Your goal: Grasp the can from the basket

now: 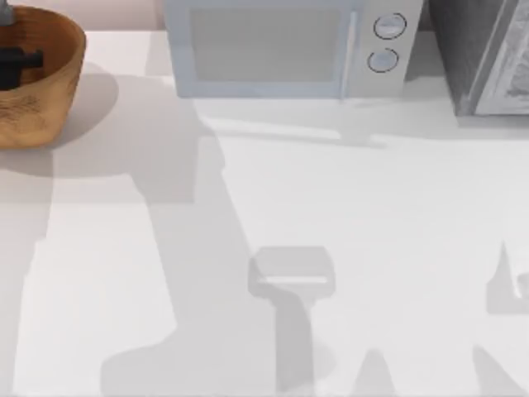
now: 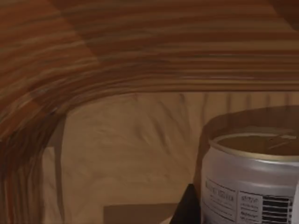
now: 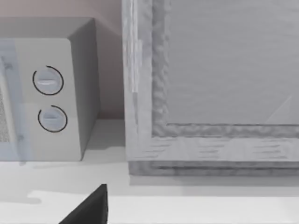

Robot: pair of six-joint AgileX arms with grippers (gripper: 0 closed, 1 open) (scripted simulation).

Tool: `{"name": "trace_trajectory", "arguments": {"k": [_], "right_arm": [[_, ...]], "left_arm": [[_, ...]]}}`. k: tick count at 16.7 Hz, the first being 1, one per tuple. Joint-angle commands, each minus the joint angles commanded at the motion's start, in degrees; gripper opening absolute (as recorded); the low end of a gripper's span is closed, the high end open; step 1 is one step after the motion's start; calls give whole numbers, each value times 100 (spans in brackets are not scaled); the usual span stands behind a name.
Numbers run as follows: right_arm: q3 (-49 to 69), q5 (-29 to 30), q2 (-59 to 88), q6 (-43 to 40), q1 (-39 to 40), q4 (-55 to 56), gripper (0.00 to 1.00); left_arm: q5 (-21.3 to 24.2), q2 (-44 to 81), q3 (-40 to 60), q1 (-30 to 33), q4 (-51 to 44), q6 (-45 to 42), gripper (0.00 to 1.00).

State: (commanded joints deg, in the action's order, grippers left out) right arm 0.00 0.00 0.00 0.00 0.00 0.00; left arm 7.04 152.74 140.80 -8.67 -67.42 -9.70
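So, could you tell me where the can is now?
The can stands upright inside the basket at the table's far left corner, left of the microwave.

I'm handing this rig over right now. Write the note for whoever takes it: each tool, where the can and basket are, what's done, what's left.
Left tool: down inside the basket at the table's far left corner; whether it is open or shut cannot be told.
Right tool: one dark finger shows in the right wrist view, low over the table, facing the microwave and a grey panelled box; apparently idle.
Can: upright on the basket floor, right beside a left finger in the left wrist view.
Done: left arm has reached into the basket.
Left: confirm the grip on the can, then lift it out.
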Motion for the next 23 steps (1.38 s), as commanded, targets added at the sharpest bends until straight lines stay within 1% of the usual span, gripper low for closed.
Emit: {"name": "trace_trajectory", "arguments": {"k": [1, 3, 5, 7, 9, 13, 17, 20, 23], "right_arm": [[0, 0, 0, 0, 0, 0, 100], [0, 0, 0, 0, 0, 0, 100], [0, 0, 0, 0, 0, 0, 100], [0, 0, 0, 0, 0, 0, 100], [0, 0, 0, 0, 0, 0, 100], [0, 0, 0, 0, 0, 0, 100], [0, 0, 0, 0, 0, 0, 100], [0, 0, 0, 0, 0, 0, 100], [0, 0, 0, 0, 0, 0, 100]], "left_arm": [[-34, -225, -7, -24, -18, 17, 0], [-30, -281, -62, -18, 3, 30, 0], [1, -571, -347, 23, 123, 87, 0], [63, -1098, -860, 107, 357, 167, 0], [155, -1860, -1596, 235, 703, 254, 0], [364, -3966, -3647, 573, 1674, 426, 0], [475, -6634, -6141, 892, 2819, 583, 0], [427, -8790, -8082, 1047, 3692, 685, 0], [255, -10898, -9973, 1114, 4582, 778, 0]]}}
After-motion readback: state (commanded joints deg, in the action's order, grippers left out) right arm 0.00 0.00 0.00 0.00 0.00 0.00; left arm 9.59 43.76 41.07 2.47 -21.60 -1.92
